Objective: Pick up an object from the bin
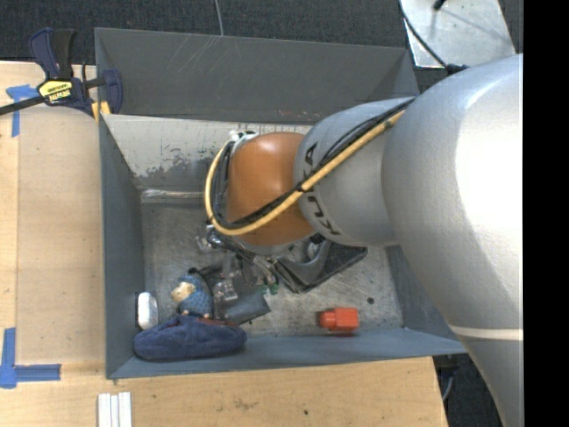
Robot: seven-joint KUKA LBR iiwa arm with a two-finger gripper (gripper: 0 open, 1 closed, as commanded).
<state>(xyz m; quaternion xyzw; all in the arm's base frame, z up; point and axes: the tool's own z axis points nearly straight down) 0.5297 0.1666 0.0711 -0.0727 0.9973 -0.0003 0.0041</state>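
Jaws low in bin (120, 238) towards its near-left corner, beside dark grey piece (247, 308) and blue cloth (189, 341); released or clenched, cannot tell; red block (339, 319) by near wall.

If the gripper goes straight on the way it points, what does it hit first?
Probably the dark grey block right under the gripper, next to the dark blue cloth; depth is unclear.

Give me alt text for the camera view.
The arm's end effector is low in the grey bin, above a small heap at its lower left, with a dark blue cloth and a white piece beside it. A red block lies apart, toward the view's right.
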